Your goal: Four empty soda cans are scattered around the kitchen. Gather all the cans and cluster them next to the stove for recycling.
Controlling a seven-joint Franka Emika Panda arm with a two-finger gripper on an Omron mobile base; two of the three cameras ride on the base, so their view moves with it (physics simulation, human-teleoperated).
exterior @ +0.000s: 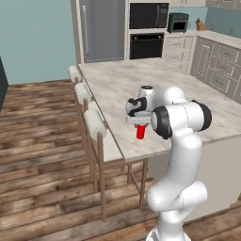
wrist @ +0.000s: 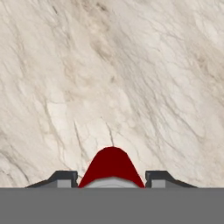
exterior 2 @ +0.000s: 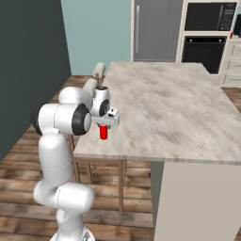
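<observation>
Near the island counter's edge, at about 6 o'clock in the hand view, we've got the gripper clamped narrow on a red soda can. The can looks upright, probably touching the marble, though we can't quite tell. Stools sit just beside that edge.

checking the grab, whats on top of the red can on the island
The gripper sits over the red can, fingers either side, shut on it. The can's top is covered by the hand.
</observation>
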